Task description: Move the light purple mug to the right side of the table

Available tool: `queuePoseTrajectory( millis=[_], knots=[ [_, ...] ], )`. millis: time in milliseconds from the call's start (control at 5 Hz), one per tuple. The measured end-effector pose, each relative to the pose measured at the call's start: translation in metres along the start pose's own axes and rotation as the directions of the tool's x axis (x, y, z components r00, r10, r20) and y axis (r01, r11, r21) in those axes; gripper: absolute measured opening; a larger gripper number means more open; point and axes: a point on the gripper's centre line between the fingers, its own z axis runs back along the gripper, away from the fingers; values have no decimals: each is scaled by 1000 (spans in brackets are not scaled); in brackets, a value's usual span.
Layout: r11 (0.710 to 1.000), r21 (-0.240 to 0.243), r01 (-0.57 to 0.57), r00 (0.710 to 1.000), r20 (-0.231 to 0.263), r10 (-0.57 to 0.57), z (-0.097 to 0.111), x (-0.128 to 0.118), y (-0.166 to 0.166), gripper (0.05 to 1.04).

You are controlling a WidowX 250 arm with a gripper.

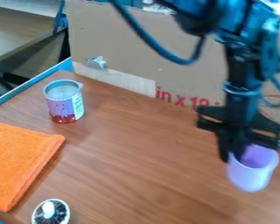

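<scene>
At the right of the camera view, the black gripper [234, 154] hangs down from the arm, shut on the rim of a light purple cup [251, 174]. The cup's mouth faces up and it leans slightly; whether its base touches the table cannot be told. An open tin can [64, 103] with a purple and red label stands upright at the upper left, well away from the gripper. An orange cloth [19, 162] lies flat at the left edge. Near the bottom left is a small round item [50, 212] with a white knob over a dark, ribbed inside.
The brown wood-look table [142, 162] carries all of these things. A cardboard panel [148, 57] stands along its back edge, behind the can and the arm. Blue edging [25, 89] runs along the table's upper left side.
</scene>
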Motion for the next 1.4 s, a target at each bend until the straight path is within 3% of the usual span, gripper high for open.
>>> queuePoseTrajectory(
  millis=[200,400,1000,1200,1400],
  knots=[
    [983,24,183,983,-39,-182,-11,12,-36,88],
    [962,21,272,958,-107,-268,-33,13,-55,89],
    [964,15,264,952,-162,-258,-46,8,-55,110],
    [962,-19,271,946,-178,-270,-51,1,-57,298],
    [958,-36,286,946,-148,-288,-35,-6,-54,578]
  ],
)
